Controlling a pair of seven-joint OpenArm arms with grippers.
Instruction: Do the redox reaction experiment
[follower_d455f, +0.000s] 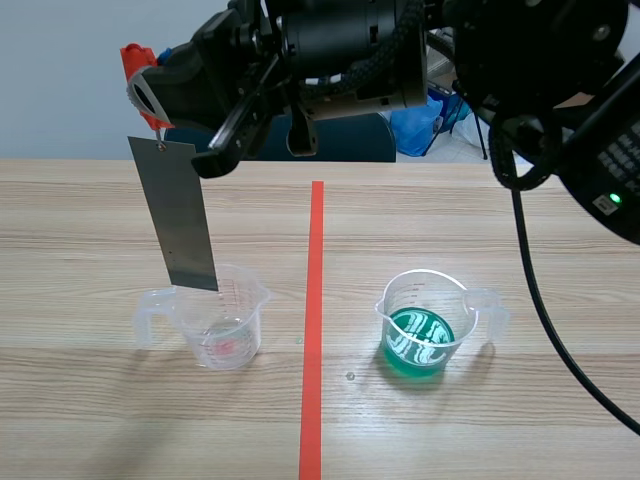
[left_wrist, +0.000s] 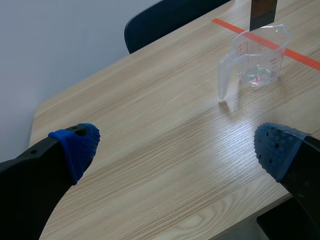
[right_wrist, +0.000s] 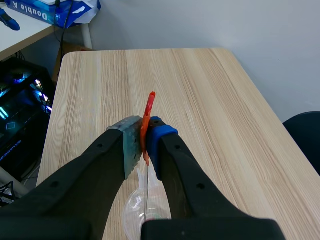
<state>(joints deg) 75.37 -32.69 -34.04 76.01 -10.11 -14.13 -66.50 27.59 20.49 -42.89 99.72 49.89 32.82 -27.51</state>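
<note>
Scene view showed the right gripper (right_wrist: 146, 137) clamped on an orange clip (follower_d455f: 135, 60), dangling a metal strip (follower_d455f: 180, 215) over the clear cup (follower_d455f: 228, 330), seemingly for dipping, while the left gripper (left_wrist: 177, 147) sat spread apart.

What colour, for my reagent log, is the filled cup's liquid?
Green liquid, best in the scene view.

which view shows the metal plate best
Scene view: the grey metal plate hangs face-on from the orange clip over the clear beaker. Left wrist view catches only its bottom end; right wrist view sees it edge-on.
</note>
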